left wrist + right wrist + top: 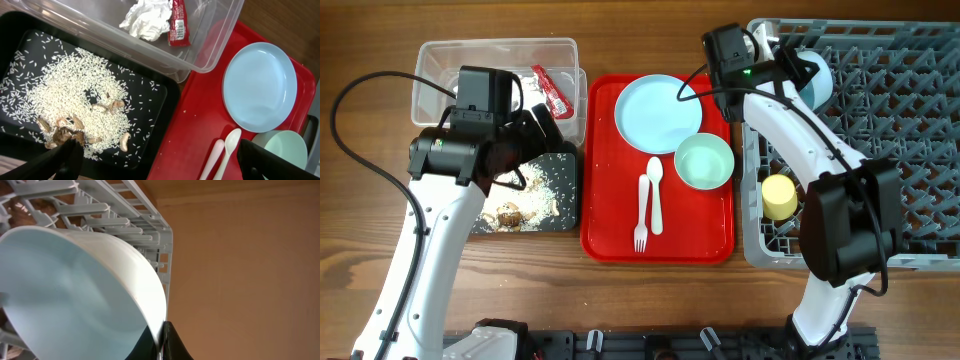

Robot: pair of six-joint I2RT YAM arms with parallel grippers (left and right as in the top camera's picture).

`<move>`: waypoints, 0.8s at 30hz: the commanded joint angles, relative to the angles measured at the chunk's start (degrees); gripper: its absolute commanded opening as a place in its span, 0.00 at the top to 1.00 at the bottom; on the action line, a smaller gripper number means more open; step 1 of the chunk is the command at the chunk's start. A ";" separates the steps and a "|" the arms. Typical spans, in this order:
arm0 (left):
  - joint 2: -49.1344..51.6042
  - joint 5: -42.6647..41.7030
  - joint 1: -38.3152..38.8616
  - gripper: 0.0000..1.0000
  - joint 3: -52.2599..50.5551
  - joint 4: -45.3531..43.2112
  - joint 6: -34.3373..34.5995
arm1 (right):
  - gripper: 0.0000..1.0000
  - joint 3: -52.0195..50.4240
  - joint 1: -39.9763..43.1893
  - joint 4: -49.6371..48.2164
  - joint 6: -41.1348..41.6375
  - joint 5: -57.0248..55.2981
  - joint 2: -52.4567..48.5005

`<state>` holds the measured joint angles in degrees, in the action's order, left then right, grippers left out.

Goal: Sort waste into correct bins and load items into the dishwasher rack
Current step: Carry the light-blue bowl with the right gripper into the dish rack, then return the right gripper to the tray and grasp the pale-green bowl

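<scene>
My left gripper [165, 167] is open and empty, above the black tray [165, 100]; in the overhead view it [525, 140] hovers by the clear tub [430, 95]. The tub holds the tissue [147, 20] and the red-and-white wrapper [178, 22]. Rice and brown scraps [75, 107] lie in the black tray. My right gripper [162, 342] is shut on the rim of the light blue bowl [75, 295], held tilted over the grey rack's [910, 150] far left corner. The yellow cup [779, 197] stands in the rack.
The red tray [610, 220] in the middle carries the pale blue plate [658, 110], the mint green bowl [704, 161], and the white spoon [656, 195] and fork [642, 210] side by side. The rack's pegs [100, 210] stand close behind the held bowl.
</scene>
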<state>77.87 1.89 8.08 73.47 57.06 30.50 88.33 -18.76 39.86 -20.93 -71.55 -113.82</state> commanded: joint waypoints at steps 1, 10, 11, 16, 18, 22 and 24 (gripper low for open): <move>-1.25 1.01 -0.48 0.00 0.79 0.04 -0.07 | 0.84 0.22 -1.22 0.83 0.11 5.92 -1.09; -1.25 1.01 -0.48 0.00 0.79 0.04 -0.07 | 0.10 0.22 -3.93 -0.31 -0.09 5.84 -1.07; -1.25 1.01 -0.48 0.00 0.79 0.04 -0.04 | 0.02 0.24 -4.31 -0.52 -0.09 5.60 -1.05; -1.25 1.01 -0.48 0.00 0.79 0.04 -0.07 | 0.00 0.59 -5.42 -3.21 -0.35 3.08 -0.26; -1.25 1.01 -0.48 0.00 0.79 0.04 -0.04 | 0.00 1.20 -5.99 -5.18 -1.62 4.00 1.01; -1.25 1.01 -0.48 0.00 0.79 0.04 -0.07 | 0.00 3.41 -6.51 -6.51 -0.83 9.84 4.55; -1.25 1.01 -0.48 0.00 0.79 0.04 -0.07 | 0.00 4.26 -6.58 -5.38 3.28 14.73 7.06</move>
<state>77.87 1.91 8.08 73.47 57.04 30.50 89.03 -24.91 33.78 -21.80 -64.23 -113.06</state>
